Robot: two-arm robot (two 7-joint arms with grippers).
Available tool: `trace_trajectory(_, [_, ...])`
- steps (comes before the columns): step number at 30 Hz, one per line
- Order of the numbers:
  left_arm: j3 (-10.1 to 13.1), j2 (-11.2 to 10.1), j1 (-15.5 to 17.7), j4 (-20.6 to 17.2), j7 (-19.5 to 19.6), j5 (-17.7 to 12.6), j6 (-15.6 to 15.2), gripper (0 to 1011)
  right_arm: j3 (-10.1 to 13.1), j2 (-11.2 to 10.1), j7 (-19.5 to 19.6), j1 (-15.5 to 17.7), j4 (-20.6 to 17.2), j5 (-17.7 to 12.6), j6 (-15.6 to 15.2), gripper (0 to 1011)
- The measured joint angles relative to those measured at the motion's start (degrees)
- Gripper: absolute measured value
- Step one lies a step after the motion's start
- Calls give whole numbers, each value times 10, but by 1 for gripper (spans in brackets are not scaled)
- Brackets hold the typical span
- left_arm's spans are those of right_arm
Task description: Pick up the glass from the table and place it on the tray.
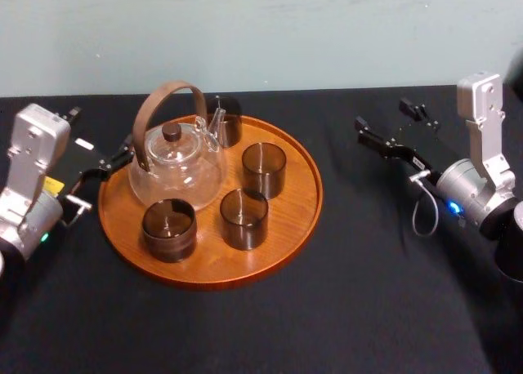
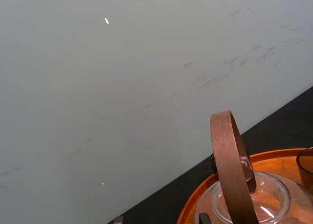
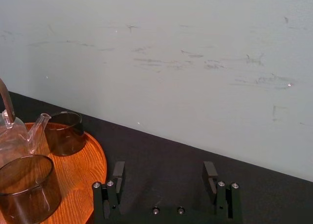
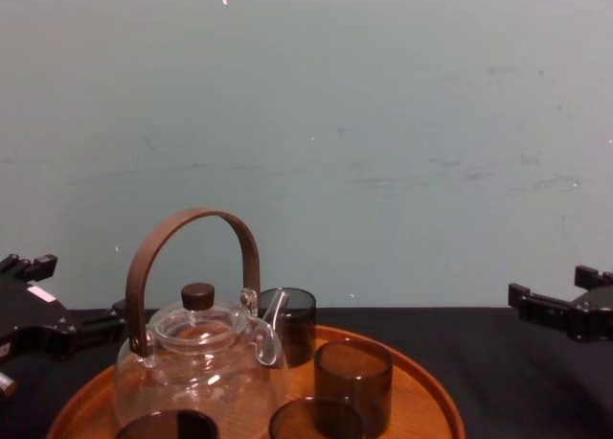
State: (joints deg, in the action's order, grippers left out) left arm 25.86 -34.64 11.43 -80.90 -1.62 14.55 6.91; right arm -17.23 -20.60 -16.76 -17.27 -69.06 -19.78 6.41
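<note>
Apparently the job looks finished: all four smoky glasses (image 1: 243, 217) stand on the tray (image 1: 302, 219) around one glass teapot (image 1: 176, 166), none left on the table (image 1: 368, 292). Left gripper (image 1: 105, 171) hangs released beside the tray's rim; right gripper (image 3: 164, 169) hovers well apart, spread and empty.

orange-brown tray (image 1: 204, 265), black table (image 1: 384, 292), smoky brown glasses (image 1: 264, 169), clear teapot (image 1: 176, 168) with a brown handle (image 1: 172, 86).

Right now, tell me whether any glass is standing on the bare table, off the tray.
No, all four dark glasses stand on the tray beside the teapot, none on the table.
</note>
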Motion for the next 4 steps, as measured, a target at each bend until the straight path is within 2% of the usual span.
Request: trace_trajectory(4, [0, 0, 0, 0, 0, 0, 0, 1001, 0, 0, 0, 0, 0, 0, 0, 1002])
